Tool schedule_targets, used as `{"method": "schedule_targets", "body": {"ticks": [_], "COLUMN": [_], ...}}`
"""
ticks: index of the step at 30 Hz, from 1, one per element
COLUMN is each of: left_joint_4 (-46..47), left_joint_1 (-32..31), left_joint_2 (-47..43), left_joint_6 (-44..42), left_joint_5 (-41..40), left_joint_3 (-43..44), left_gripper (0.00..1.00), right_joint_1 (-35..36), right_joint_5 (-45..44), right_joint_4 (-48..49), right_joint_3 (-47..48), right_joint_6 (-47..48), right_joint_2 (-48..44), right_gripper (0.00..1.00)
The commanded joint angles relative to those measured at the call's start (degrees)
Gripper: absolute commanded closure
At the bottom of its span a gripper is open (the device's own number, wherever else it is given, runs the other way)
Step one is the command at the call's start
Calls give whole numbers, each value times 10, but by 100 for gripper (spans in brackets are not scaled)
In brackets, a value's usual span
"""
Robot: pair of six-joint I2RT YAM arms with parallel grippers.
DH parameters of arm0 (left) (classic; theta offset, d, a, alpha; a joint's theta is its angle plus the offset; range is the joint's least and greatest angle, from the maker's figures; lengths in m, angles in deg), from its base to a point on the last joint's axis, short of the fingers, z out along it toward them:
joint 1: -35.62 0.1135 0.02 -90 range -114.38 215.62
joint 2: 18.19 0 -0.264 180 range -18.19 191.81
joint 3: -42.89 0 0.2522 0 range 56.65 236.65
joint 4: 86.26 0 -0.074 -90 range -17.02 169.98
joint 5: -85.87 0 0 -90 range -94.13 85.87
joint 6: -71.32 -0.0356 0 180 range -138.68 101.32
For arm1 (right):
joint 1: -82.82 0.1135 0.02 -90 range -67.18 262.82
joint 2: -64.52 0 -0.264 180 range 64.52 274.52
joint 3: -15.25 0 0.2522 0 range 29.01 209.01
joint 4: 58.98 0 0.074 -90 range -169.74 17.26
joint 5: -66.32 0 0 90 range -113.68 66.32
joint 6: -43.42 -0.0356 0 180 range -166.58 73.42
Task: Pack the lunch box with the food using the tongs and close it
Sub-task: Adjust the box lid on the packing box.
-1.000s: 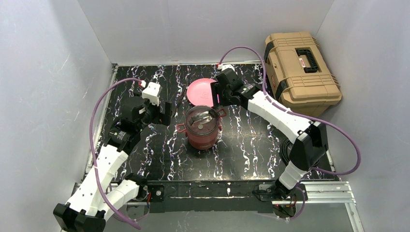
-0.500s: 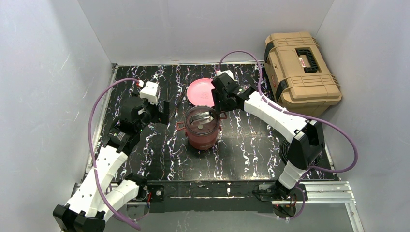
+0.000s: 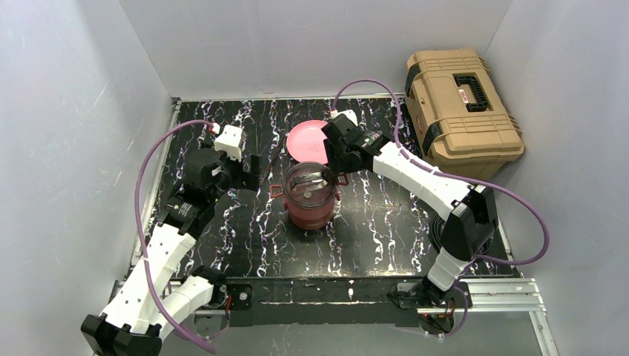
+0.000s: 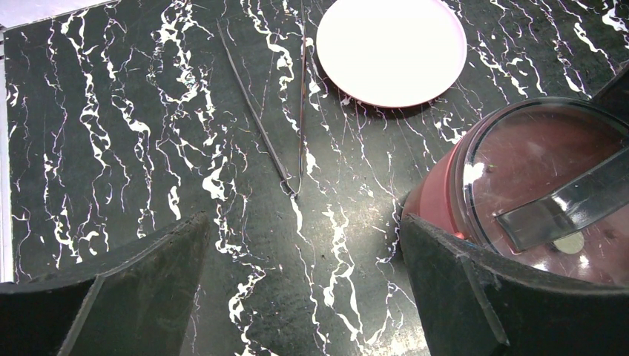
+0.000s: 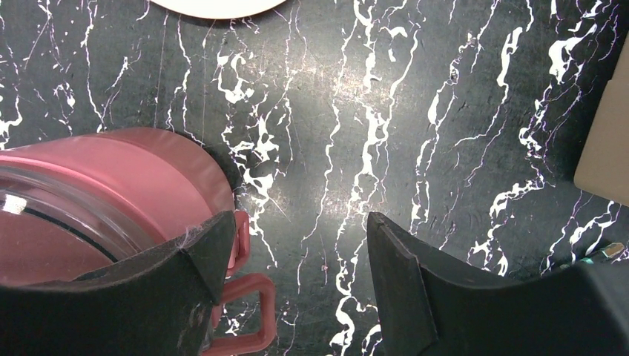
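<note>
Centre of top view: lunch box (image 3: 311, 194) stands upright mid-table (image 3: 371, 230). A clear lid (image 4: 534, 148) is on it, with a dark handle bar (image 4: 571, 204) across the lid. A pink side latch (image 5: 267, 308) shows at lower left of the right wrist view.

Upper centre of left wrist view: tongs (image 4: 256, 111) lie flat on the table, two thin arms meeting in a V that points down the frame. They are just left of the plate (image 4: 391, 48) and apart from the lunch box. In the top view the plate lies just above the lunch box.

Status, left tool (image 4: 304, 217): fingers spread wide, only bare table between them, nothing held. It hangs left of the lunch box with its right finger close by the wall; I cannot tell if they touch.

Status, right tool (image 5: 298, 219): fingers well apart, nothing held. It hangs at the upper right of the lunch box, left finger over the rim by the latch, right finger over bare table.

Upper right of top view: tan toolbox (image 3: 460, 104), on the back right corner of the marbled top
</note>
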Motion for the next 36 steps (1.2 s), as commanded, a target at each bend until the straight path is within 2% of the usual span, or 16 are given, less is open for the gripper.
{"method": "schedule_targets", "body": {"ticks": [1,5,7,11,14,20,27,30,36], "left_joint_4": [2,7,-10,-75,-109,-200,-250,-267,-270], "left_joint_1": [2,2,2,2,0,-32,-150,-165,-186], "left_joint_2": [-13,-15,-9,14,38,114,184,207,244], "left_joint_6": [4,4,37,113,150,201,250,263,276], "left_joint_5": [-8,5,15,42,97,147,28,-3,-12], "left_joint_3": [-4,-4,8,78,130,212,256,270,290], "left_gripper": [2,2,2,2,7,9,9,9,10], "right_joint_1": [4,4,4,3,1,-18,-31,-36,-57], "right_joint_5": [-20,-39,-41,-56,-56,-11,29,59,115], "right_joint_4": [-9,-12,-19,-27,-23,-2,41,68,107], "right_joint_3": [11,19,34,55,52,1,-92,-118,-162], "right_joint_6": [-12,-9,-4,13,27,54,65,69,81], "right_joint_2": [-29,-31,-31,-40,-55,-104,-161,-178,-185], "right_gripper": [26,25,25,21,19,18,22,24,29]}}
